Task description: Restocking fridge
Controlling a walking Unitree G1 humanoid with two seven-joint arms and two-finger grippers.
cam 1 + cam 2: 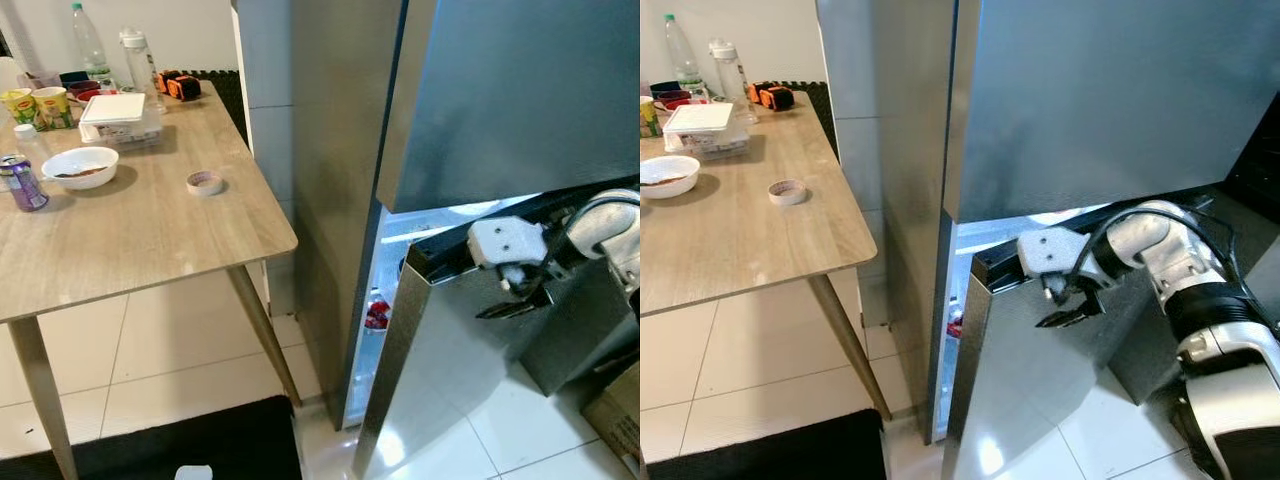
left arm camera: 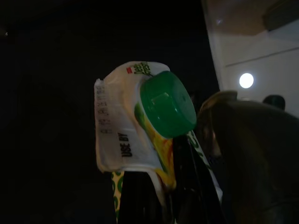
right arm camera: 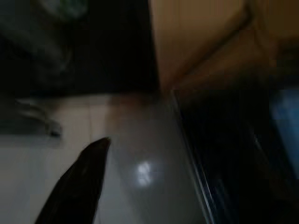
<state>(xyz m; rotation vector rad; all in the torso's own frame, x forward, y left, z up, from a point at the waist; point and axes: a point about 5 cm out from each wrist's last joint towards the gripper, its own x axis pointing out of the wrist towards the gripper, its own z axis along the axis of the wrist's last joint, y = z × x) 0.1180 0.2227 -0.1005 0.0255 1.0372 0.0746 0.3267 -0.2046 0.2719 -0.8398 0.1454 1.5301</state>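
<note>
Right gripper (image 1: 1068,312): up against the outer face of the lower fridge door (image 1: 1040,400), just under that door's top edge; fingers look nearly together with nothing between them, though from the head views I can't be sure they are fully closed
Right wrist view: one dark finger (image 3: 77,184) lies over the shiny door panel, with the door's edge running off beside it
Lower fridge door: standing part open, hinged on the robot's right, free edge swung out toward the camera; a lit gap shows between it and the fridge body (image 1: 330,200)
Inside the gap: something red (image 1: 377,312) sits low on a shelf, too small to name
Left gripper (image 2: 180,196): dark view, but it is clamped on a carton with a green cap (image 2: 167,103), cap end pointing back toward the wrist, long axis along the fingers
Key relation: the opening lies to the left of the right gripper, and the carton has to go in through that gap from the left arm's side, so the left arm is the nearer one for loading
Judgement: the gap looks too narrow yet; the door probably needs swinging wider before the carton goes in
Table (image 1: 150,240): well to the left, carrying a bowl (image 1: 80,166), a white box (image 1: 114,110) and bottles, all apart from the fridge
</note>
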